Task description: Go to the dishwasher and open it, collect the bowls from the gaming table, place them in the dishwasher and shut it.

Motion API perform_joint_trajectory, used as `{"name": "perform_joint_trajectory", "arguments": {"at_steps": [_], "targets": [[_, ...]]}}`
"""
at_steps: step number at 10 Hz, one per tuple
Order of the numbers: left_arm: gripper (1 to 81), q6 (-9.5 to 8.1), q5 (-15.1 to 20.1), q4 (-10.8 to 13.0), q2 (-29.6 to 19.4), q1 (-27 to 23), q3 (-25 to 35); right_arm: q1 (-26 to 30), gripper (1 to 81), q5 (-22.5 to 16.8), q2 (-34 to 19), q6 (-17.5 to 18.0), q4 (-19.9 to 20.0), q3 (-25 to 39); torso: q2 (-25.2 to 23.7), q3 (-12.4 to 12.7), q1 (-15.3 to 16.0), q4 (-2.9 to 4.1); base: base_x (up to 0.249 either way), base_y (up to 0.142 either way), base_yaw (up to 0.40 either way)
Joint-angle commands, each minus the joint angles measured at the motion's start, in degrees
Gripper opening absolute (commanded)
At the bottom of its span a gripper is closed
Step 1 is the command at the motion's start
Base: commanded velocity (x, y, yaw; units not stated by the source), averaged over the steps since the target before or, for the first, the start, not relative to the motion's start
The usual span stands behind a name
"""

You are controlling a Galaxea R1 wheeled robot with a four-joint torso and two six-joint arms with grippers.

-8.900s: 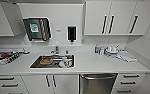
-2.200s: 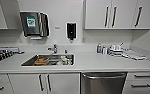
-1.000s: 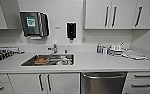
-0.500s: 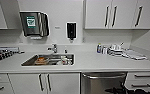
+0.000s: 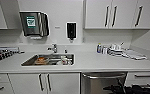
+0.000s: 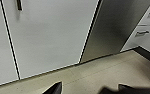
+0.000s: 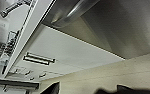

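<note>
The dishwasher (image 5: pixel 101 83) sits shut under the counter right of the sink, with a brushed-steel front and a bar handle (image 5: pixel 104 75) along its top edge. My right arm (image 5: pixel 133 89) reaches in low across its front. In the right wrist view the handle (image 7: pixel 71 12) is close overhead, the steel front (image 7: pixel 121 27) lies beside it, and my right gripper (image 7: pixel 88 90) is open and empty. My left gripper (image 6: pixel 88 90) hangs open low over the floor, facing white cupboard doors (image 6: pixel 48 37) and the dishwasher's edge (image 6: pixel 116 30). The bowls and the gaming table are out of view.
A sink (image 5: pixel 28 62) with dishes in it is set into the white counter (image 5: pixel 91 63). White drawers (image 5: pixel 143 77) flank the dishwasher on the right. Bottles and cloths (image 5: pixel 121 51) lie at the back right. Wall cupboards (image 5: pixel 111 15) hang above.
Since the earliest frame the camera has come closer to the counter. Over the last second the scene holds almost still, with my dark right arm low before the dishwasher.
</note>
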Motion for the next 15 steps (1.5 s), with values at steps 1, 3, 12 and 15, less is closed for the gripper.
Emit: {"name": "perform_joint_trajectory", "arguments": {"at_steps": [1, 3, 12, 15], "targets": [[81.1, -0.23, -0.03, -0.09, -2.7, -5.77, 0.31, 8.46, 81.1, -2.47, -1.29, 0.13, 1.49, 0.67, 0.0, 0.0, 0.0, 0.0, 0.0, 0.0, 0.0], [81.1, -0.32, 0.06, 0.17, -2.53, -5.77, 0.31, 9.08, 81.1, -2.56, -1.2, 0.3, 1.93, -0.12, 0.0, 0.0, 0.0, 0.0, 0.0, 0.0, 0.0], [81.1, -0.32, 0.06, 0.08, -1.91, -5.77, -1.19, 9.87, 81.1, -2.47, -1.11, 1.26, 2.11, -0.99, 0.0, -0.05, 0.06, 0.0, 0.09, 0.0, 0.0], [81.1, -0.32, 0.15, 0.08, -1.56, -5.77, -1.36, 11.54, 81.1, -2.74, -1.03, 4.25, 2.02, -4.15, 0.0, -0.05, 0.09, 0.0, 0.095, 0.0, 0.0]]}}
